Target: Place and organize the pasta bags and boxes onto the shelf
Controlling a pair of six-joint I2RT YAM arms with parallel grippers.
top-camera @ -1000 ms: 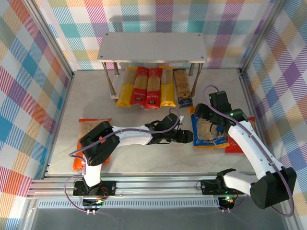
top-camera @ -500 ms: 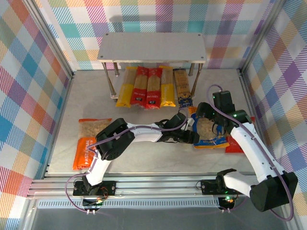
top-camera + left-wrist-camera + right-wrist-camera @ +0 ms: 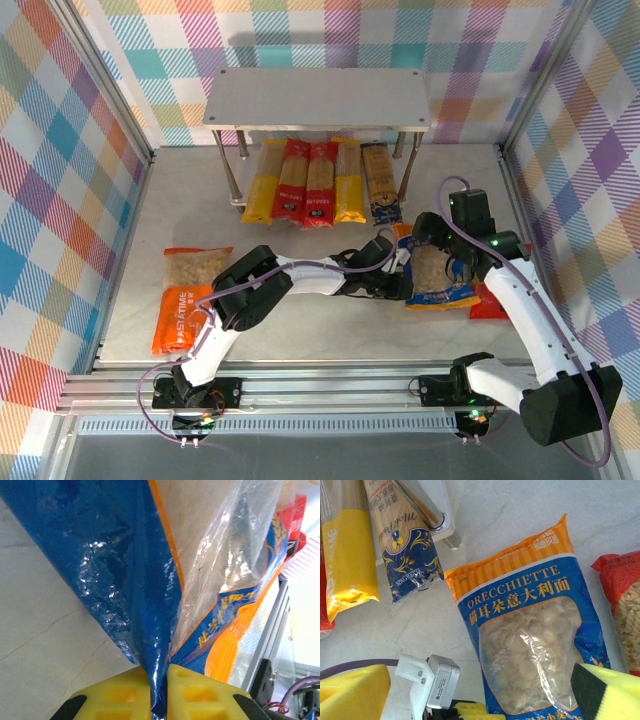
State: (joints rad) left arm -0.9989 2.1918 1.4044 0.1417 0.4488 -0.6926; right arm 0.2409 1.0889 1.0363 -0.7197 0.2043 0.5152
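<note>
My left claw (image 3: 403,284) reaches across the table (image 3: 180,215) to the right half of the scene and is pressed together on the left edge of the blue bag (image 3: 438,276). Its wrist camera shows my yellow pads (image 3: 120,692) meeting on a fold of the blue bag's (image 3: 100,555) crinkled film, and the left claw (image 3: 159,672) pinches that fold tight above the pale table (image 3: 40,640). My right claw (image 3: 432,240) hangs over the far end of the same bag with its fingers spread wide and nothing between them. From its wrist I look down between the right claw's (image 3: 480,695) two yellow tips at the blue bag (image 3: 530,630), lying flat with its clear window up. The red bag (image 3: 492,302) lies just right of the blue one, partly under my right arm. The orange bag (image 3: 190,300) lies well apart on the near left. The five pasta boxes (image 3: 320,182) lie side by side under the top board of the shelf (image 3: 318,98) at the far side, near ends sticking out, the dark blue one (image 3: 410,550) rightmost beside a leg.
</note>
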